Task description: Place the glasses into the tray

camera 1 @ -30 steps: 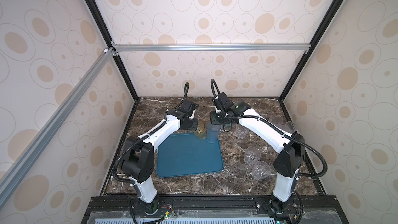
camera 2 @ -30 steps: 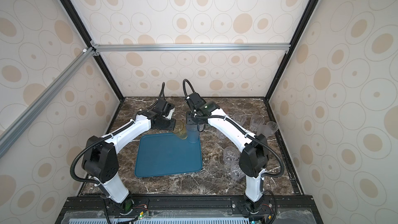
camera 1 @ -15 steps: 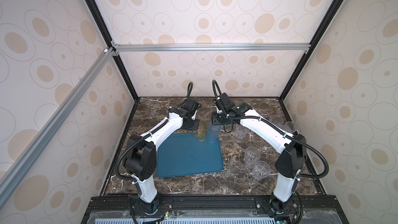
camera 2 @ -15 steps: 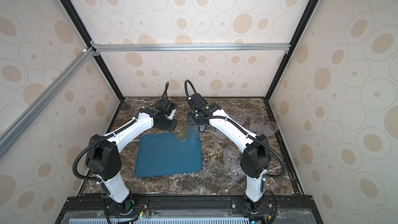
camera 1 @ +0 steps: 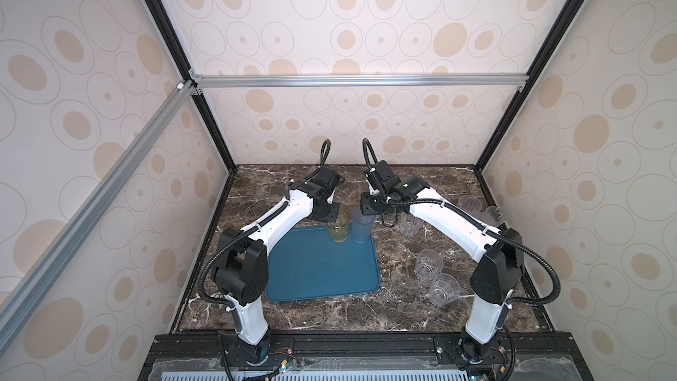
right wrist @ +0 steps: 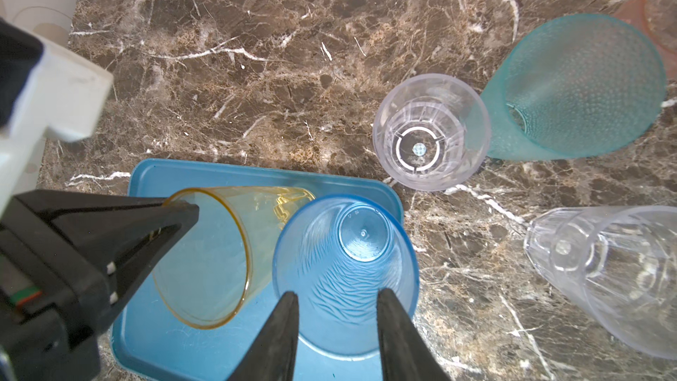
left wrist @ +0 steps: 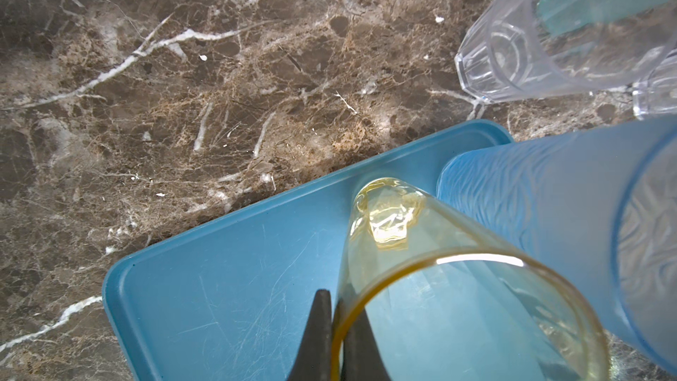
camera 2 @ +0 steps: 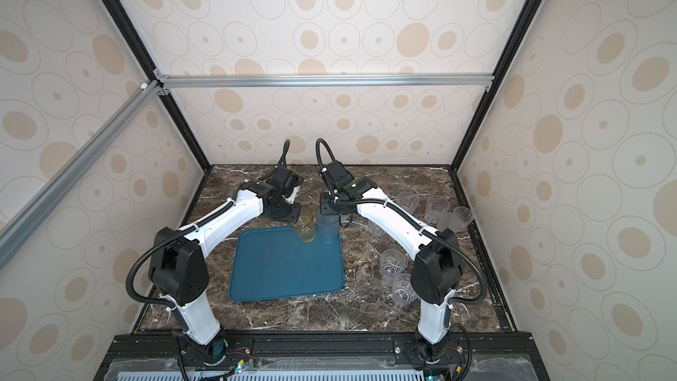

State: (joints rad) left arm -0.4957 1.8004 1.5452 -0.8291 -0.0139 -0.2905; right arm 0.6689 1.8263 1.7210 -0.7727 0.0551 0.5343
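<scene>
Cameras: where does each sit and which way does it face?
Both top views: high at the front, looking down and back at the tray, the left arm and the right arm, bases nearest.
Left wrist: on the left arm, looking down past the left gripper pinching the rim of the yellow glass.
Right wrist: on the right arm, looking down past the right gripper, parted over the blue glass.
Shared: both wrist views show both glasses and the tray's corner.
</scene>
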